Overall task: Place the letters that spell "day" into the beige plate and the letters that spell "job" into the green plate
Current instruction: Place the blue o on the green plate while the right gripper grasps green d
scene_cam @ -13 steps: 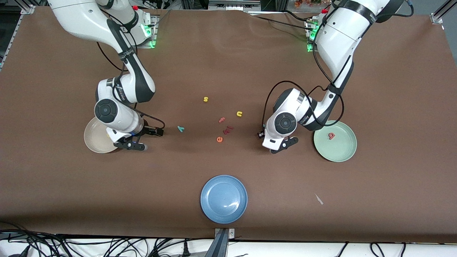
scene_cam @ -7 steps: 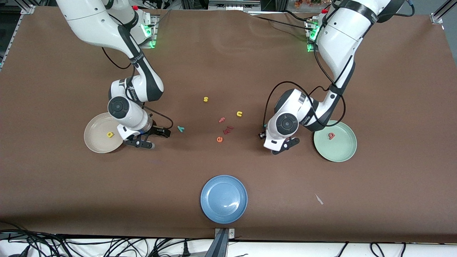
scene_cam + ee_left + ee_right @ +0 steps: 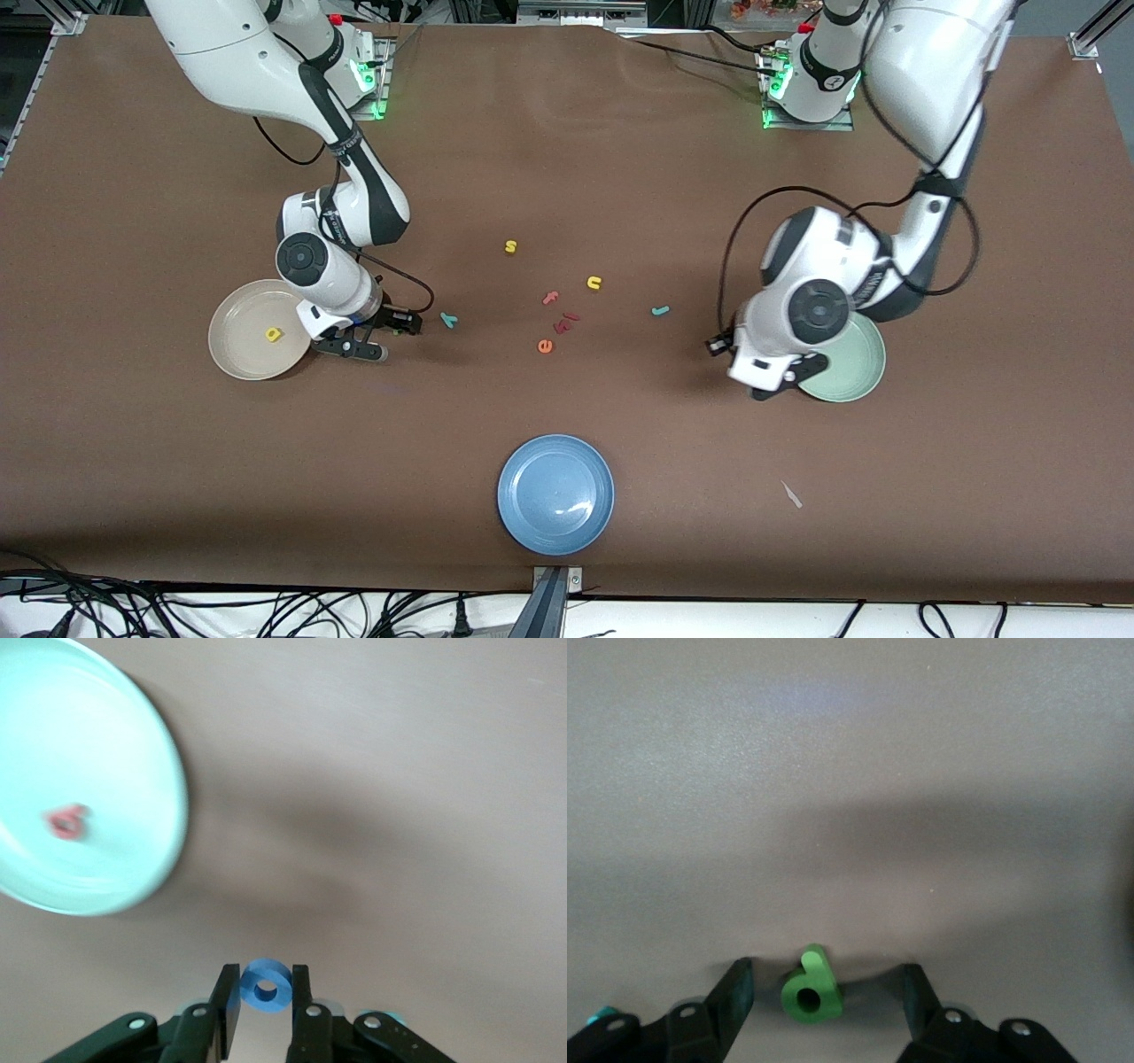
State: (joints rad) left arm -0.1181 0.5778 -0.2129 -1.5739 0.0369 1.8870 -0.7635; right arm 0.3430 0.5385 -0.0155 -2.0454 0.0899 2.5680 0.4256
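Note:
My left gripper (image 3: 780, 384) (image 3: 266, 992) is shut on the blue ring "o" (image 3: 266, 985) and hangs over the table by the rim of the green plate (image 3: 864, 363) (image 3: 106, 771). The red-pink "b" (image 3: 66, 821) lies in that plate. The teal "j" (image 3: 660, 310) lies on the table. My right gripper (image 3: 381, 338) (image 3: 827, 979) is down at the table beside the beige plate (image 3: 239, 350), open, with a finger on each side of the green "d" (image 3: 809, 992) and a gap on both. The yellow "a" (image 3: 274, 334) lies in the beige plate. The teal "y" (image 3: 449, 320) lies beside the right gripper.
Loose letters lie mid-table: a yellow "s" (image 3: 510, 246) and "u" (image 3: 594, 283), an orange "f" (image 3: 551, 298) and "e" (image 3: 545, 346), and a red piece (image 3: 567, 321). A blue plate (image 3: 555, 494) sits near the front edge, with a white scrap (image 3: 791, 494) beside it.
The left arm lifted and swung toward the green plate with the "o", uncovering the teal "j". The right gripper left the beige plate, uncovering the "a", and came down around the "d".

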